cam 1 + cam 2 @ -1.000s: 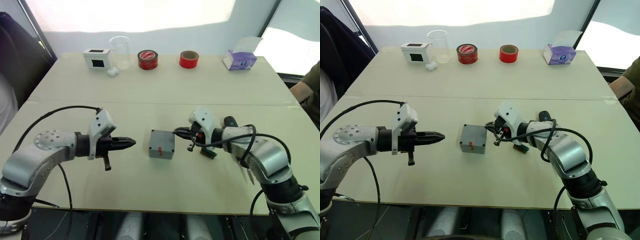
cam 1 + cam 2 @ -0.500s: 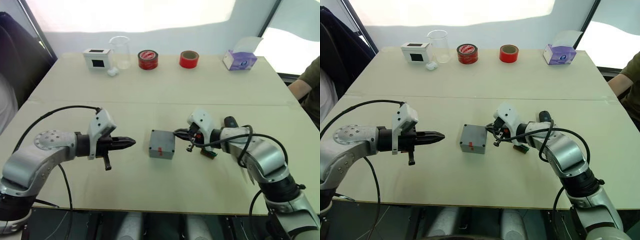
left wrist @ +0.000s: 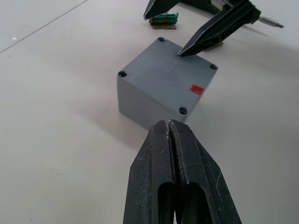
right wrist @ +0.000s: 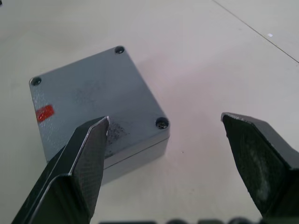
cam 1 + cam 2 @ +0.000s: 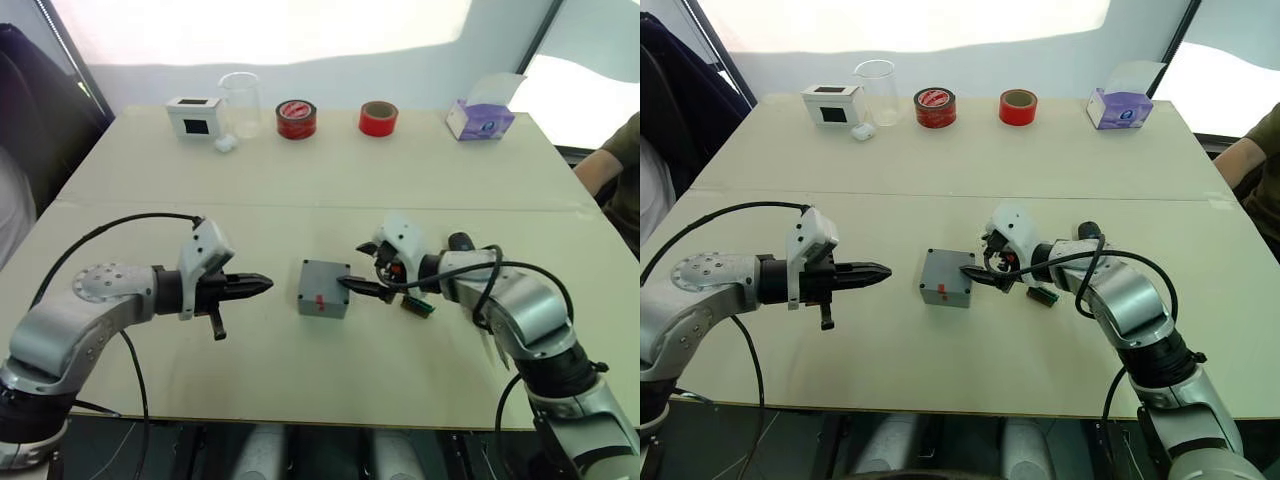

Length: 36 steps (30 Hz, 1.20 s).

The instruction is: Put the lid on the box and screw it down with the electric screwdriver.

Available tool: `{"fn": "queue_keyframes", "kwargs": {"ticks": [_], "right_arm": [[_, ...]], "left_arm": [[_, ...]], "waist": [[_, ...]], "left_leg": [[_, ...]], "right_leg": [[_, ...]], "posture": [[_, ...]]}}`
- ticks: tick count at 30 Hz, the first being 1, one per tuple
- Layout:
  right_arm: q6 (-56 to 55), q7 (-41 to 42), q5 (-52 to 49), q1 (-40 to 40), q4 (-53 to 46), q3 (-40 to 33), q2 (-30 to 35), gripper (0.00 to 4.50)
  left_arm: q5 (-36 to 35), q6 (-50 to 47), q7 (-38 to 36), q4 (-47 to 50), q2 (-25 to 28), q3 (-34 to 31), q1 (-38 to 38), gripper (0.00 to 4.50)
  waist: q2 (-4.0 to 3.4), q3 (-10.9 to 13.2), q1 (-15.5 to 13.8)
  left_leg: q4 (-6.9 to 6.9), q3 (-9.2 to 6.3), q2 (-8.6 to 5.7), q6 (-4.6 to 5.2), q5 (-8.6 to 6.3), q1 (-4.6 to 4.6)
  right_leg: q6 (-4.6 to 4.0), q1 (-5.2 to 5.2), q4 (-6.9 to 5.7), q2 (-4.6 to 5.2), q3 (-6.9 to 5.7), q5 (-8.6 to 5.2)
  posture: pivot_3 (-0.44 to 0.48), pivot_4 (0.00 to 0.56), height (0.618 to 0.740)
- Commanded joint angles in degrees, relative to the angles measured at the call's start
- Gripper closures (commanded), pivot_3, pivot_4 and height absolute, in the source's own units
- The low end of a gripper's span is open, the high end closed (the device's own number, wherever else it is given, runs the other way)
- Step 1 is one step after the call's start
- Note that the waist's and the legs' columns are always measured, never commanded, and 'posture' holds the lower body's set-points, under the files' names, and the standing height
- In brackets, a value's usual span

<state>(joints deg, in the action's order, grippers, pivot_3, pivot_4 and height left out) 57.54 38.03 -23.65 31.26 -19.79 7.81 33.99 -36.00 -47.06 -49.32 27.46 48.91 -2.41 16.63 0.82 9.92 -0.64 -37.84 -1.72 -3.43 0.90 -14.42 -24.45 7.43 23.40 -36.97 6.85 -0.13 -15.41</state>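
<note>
The grey box (image 5: 323,290) stands mid-table with the lid (image 4: 93,91) lying flat on it; a seam runs under the lid, holes mark its corners, and a red mark (image 4: 45,113) sits near one edge. My right gripper (image 5: 361,266) is open at the box's right side. One fingertip (image 3: 183,51) is at the lid's edge and the other finger (image 4: 257,154) is off the box, over the table. My left gripper (image 5: 262,284) is shut, empty, pointing at the box from the left, a short gap away. The electric screwdriver's metal bit (image 3: 272,21) shows behind the right gripper.
A small green part (image 5: 418,306) lies under my right wrist. Along the far edge stand a white box with a black window (image 5: 194,117), a clear beaker (image 5: 240,103), two red tape rolls (image 5: 296,119) (image 5: 378,118) and a purple tissue box (image 5: 480,118). A person's arm (image 5: 612,180) is at the right.
My right gripper, shut at the box's right edge before, has opened. The left gripper and the box have stayed put.
</note>
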Motion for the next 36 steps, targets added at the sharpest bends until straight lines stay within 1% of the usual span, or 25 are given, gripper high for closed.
{"fn": "queue_keyframes", "kwargs": {"ticks": [1, 3, 5, 6, 7, 8, 9, 10, 11, 13, 17, 22, 29, 33, 36], "right_arm": [[8.40, -2.03, -4.24, 5.74, 0.54, -11.00, 1.88, 0.58], [13.73, -1.57, -3.58, 8.49, 3.58, -12.61, 7.74, 0.01], [16.88, 0.13, -3.90, 10.25, 4.98, -12.12, 13.46, 0.01], [17.84, 0.89, -4.58, 10.86, 5.29, -12.03, 15.23, 0.01], [23.80, 1.97, -5.28, 12.92, 8.27, -10.37, 19.65, 0.01], [28.14, 2.64, -5.76, 14.42, 10.49, -9.12, 22.61, 0.01], [29.89, 3.80, -4.65, 15.46, 12.68, -4.62, 27.54, 0.01], [28.94, 5.85, -3.84, 15.56, 14.42, -1.53, 31.18, 0.01], [27.31, 7.32, -3.37, 15.57, 15.32, 0.62, 33.24, 0.01], [26.35, 10.48, -3.86, 16.35, 17.55, 3.81, 35.59, 0.01], [30.74, 16.66, -8.31, 16.85, 17.57, 6.73, 37.79, 0.01], [33.58, 16.06, -8.81, 16.40, 19.50, 7.71, 35.67, 0.01], [31.05, 15.99, -6.64, 17.65, 24.67, 11.24, 33.34, 0.01], [26.90, 17.60, -3.91, 18.88, 27.72, 16.76, 31.34, 0.01], [24.96, 18.46, -2.02, 19.48, 30.25, 19.40, 30.10, 0.01]], "left_arm": [[0.37, 2.07, -0.47, 0.53, -1.38, 1.35, 3.51, 4.50], [0.31, 2.64, -2.93, -0.53, -1.68, 3.30, 6.57, 4.50], [1.98, 3.98, -4.78, -1.46, -1.57, 5.75, 9.08, 4.50], [2.52, 4.47, -5.28, -1.81, -1.69, 6.47, 9.97, 4.50], [3.16, 5.74, -6.62, -2.21, -2.12, 7.87, 11.72, 4.50], [3.56, 6.62, -7.58, -2.51, -2.48, 8.76, 12.88, 4.50], [4.75, 8.15, -8.80, -2.83, -2.81, 10.35, 14.23, 4.50], [6.15, 9.46, -9.32, -3.05, -3.23, 11.90, 15.43, 4.50], [7.14, 10.28, -9.56, -3.26, -3.49, 12.85, 16.09, 4.50], [8.78, 11.57, -9.84, -3.27, -4.19, 14.65, 17.16, 4.50], [10.74, 13.10, -10.71, -2.25, -5.07, 16.65, 17.22, 4.50], [9.64, 11.87, -9.84, -0.03, -6.98, 16.78, 15.93, 4.50], [9.69, 10.21, -8.49, 0.89, -7.92, 15.92, 15.11, 4.50], [8.58, 7.87, -6.61, 2.75, -8.00, 14.51, 13.64, 4.50], [8.26, 6.75, -5.67, 3.56, -7.71, 14.06, 12.92, 4.50]], "waist": [[-0.02, 0.01, -0.11], [-0.04, 0.02, -0.30], [-0.04, 0.03, -0.39], [-0.04, 0.03, -0.26], [-0.05, 0.03, -0.05], [-0.20, 0.13, 0.07], [-0.22, 0.14, 0.21], [-0.27, 0.17, 0.22], [-0.28, 0.18, 0.23], [-0.30, 0.17, 0.67], [-0.35, 0.20, 1.65], [-0.36, 0.21, 1.24], [-0.36, 0.21, 1.17], [-0.36, 0.21, 1.25], [-0.36, 0.21, 1.28]], "left_leg": [[0.00, 0.00, -0.01, 0.00, 0.00, 0.00], [0.00, -0.01, -0.01, 0.00, 0.00, -0.01], [-0.01, -0.03, -0.05, 0.00, -0.01, -0.03], [0.00, -0.02, -0.07, 0.02, -0.02, -0.03], [0.04, 0.01, -0.07, 0.03, -0.02, -0.03], [0.07, 0.03, -0.06, 0.03, -0.02, -0.02], [0.09, 0.09, -0.06, 0.04, -0.02, -0.04], [0.15, 0.11, -0.04, 0.04, -0.02, -0.03], [0.16, 0.14, -0.03, 0.04, -0.02, -0.04], [0.31, 0.14, 0.04, 0.05, -0.02, -0.02], [0.48, 0.22, 0.07, 0.06, -0.01, 0.00], [0.49, 0.20, 0.08, 0.06, 0.00, -0.02], [0.41, 0.20, 0.04, 0.06, 0.00, -0.03], [0.42, 0.19, 0.04, 0.05, 0.00, -0.03], [0.41, 0.19, 0.04, 0.04, 0.01, -0.02]], "right_leg": [[0.00, 0.00, 0.00, 0.01, 0.00, 0.00], [-0.01, 0.01, 0.00, 0.01, -0.01, 0.01], [-0.05, -0.03, 0.04, 0.04, -0.05, -0.01], [-0.08, -0.04, 0.08, 0.07, -0.05, -0.02], [-0.09, -0.04, 0.12, 0.08, -0.04, -0.03], [-0.07, -0.06, 0.21, 0.07, -0.03, -0.02], [-0.08, -0.03, 0.24, 0.08, -0.01, -0.02], [-0.08, -0.01, 0.27, 0.07, -0.01, -0.02], [-0.08, 0.00, 0.28, 0.08, 0.00, -0.02], [-0.07, -0.04, 0.48, 0.03, -0.03, -0.02], [0.00, -0.01, 0.60, -0.01, 0.00, 0.05], [0.01, 0.01, 0.60, -0.01, -0.01, 0.05], [0.07, -0.04, 0.62, -0.01, -0.01, 0.09], [0.08, -0.04, 0.62, -0.02, -0.02, 0.09], [0.08, -0.04, 0.61, -0.03, -0.02, 0.09]], "posture": [[0.000, 0.150, 0.740], [0.000, 0.150, 0.740], [0.000, 0.150, 0.740], [0.000, 0.150, 0.740], [0.000, 0.150, 0.740], [0.000, 0.150, 0.740], [0.000, 0.150, 0.740], [0.000, 0.150, 0.740], [0.000, 0.150, 0.740], [0.000, 0.150, 0.740], [0.000, 0.150, 0.740], [0.000, 0.150, 0.740], [0.000, 0.150, 0.740], [0.000, 0.150, 0.740], [0.000, 0.150, 0.740]]}}
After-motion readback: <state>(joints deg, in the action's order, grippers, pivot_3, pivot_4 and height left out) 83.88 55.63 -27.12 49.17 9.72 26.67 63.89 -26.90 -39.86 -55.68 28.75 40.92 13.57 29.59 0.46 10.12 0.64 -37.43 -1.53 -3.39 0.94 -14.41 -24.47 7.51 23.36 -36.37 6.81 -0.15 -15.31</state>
